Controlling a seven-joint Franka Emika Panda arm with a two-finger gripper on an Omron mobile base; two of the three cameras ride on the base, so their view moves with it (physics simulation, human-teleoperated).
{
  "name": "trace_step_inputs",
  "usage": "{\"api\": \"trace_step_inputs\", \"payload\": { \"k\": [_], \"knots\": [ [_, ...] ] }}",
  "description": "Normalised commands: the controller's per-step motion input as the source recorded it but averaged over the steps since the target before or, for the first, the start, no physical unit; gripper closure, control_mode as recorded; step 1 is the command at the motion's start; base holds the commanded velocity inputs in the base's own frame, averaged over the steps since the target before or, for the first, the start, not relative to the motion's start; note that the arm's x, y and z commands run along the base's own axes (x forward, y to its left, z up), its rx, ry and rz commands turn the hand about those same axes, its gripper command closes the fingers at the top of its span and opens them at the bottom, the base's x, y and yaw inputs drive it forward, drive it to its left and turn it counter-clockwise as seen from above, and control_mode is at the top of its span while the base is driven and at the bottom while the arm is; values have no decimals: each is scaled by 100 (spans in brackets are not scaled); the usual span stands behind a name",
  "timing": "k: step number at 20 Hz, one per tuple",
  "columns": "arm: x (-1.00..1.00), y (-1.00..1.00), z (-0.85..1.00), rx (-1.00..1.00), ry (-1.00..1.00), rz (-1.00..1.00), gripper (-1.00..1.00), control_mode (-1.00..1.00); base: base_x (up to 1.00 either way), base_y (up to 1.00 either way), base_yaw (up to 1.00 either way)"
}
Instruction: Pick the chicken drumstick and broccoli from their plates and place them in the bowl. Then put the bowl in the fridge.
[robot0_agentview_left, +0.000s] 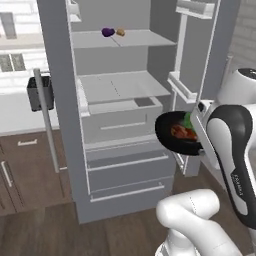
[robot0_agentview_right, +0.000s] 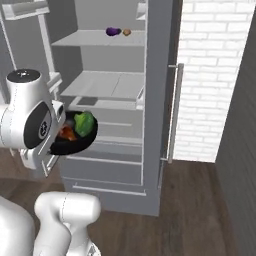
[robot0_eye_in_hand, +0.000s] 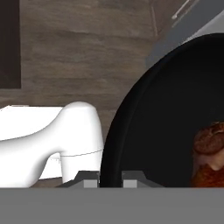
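The glossy black bowl (robot0_agentview_left: 170, 135) hangs in the air in front of the open fridge (robot0_agentview_left: 120, 100), level with its lower shelf. Inside the bowl lie the reddish-brown chicken drumstick (robot0_agentview_left: 182, 132) and the green broccoli (robot0_agentview_right: 84, 123). My gripper (robot0_eye_in_hand: 110, 183) is shut on the bowl's rim (robot0_eye_in_hand: 114, 144), one finger on each side of the wall. In the hand view the drumstick (robot0_eye_in_hand: 210, 151) shows at the right edge inside the bowl. The hand itself is partly hidden behind my arm in both base views. The plates are out of view.
The fridge stands open, with pale shelves (robot0_agentview_left: 122, 85) and drawers (robot0_agentview_left: 127, 165) below. A purple thing (robot0_agentview_left: 108, 32) and a small tan thing (robot0_agentview_left: 120, 32) sit on the upper shelf. A long grey handle (robot0_agentview_right: 175, 112) runs down the door edge. A white brick wall (robot0_agentview_right: 210, 75) is to the right.
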Motion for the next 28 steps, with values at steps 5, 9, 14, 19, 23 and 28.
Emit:
{"api": "trace_step_inputs", "payload": {
  "k": [5,9,14,19,23,28],
  "knots": [
    [0,0,0,0,0,0,100,100,73,9,0],
    [0,0,0,0,0,0,100,100,73,6,1],
    [0,0,0,0,0,0,100,100,62,6,9],
    [0,0,0,0,0,0,100,100,33,1,24],
    [0,0,0,0,0,0,100,100,47,4,-4],
    [0,0,0,0,0,0,100,100,60,23,-19]
  ]
}}
